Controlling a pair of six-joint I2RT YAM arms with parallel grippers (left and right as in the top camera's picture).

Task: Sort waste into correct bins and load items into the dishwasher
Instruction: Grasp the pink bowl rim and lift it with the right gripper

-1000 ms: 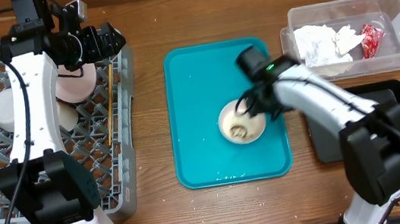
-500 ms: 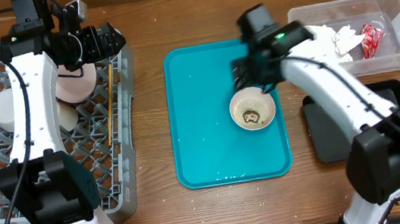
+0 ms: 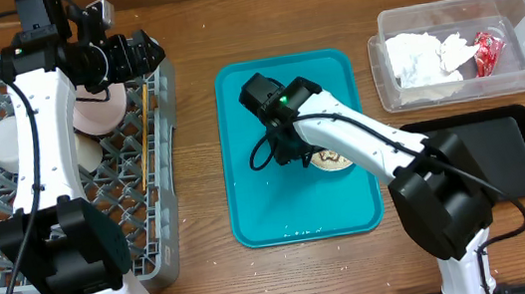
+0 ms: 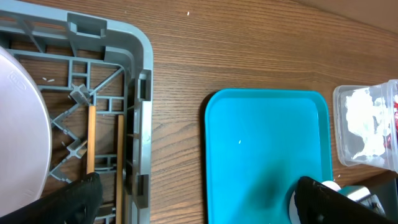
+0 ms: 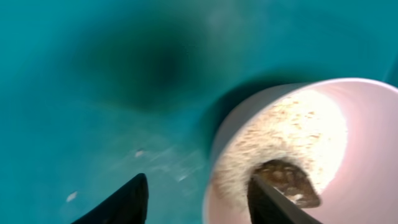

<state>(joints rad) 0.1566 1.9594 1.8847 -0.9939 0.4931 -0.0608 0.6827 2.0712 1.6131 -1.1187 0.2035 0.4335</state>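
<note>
A white bowl (image 3: 334, 161) with brownish food scraps (image 5: 281, 179) in it stands on the teal tray (image 3: 259, 198). My right gripper (image 3: 295, 153) is at the bowl's left side. In the right wrist view its open fingers (image 5: 199, 202) straddle the bowl's rim (image 5: 367, 143), one outside and one inside. My left gripper (image 3: 151, 52) hangs open and empty (image 4: 199, 199) over the right edge of the grey dish rack (image 3: 175, 208). The rack holds white dishes (image 3: 97, 109) and the chopsticks (image 4: 91, 140). The clear tub (image 3: 517, 10) holds napkins (image 3: 417, 58) and the red wrapper (image 3: 487, 49).
The black tray (image 3: 489, 154) lies at the right, below the clear tub. Bare wood lies between the dish rack and the teal tray (image 4: 267, 137). The rack's corner (image 4: 143, 56) shows in the left wrist view.
My right arm swung from over the bowl's right and far side to its left side, uncovering the black tray. The bowl shifted slightly on the teal tray. The left arm stayed still.
</note>
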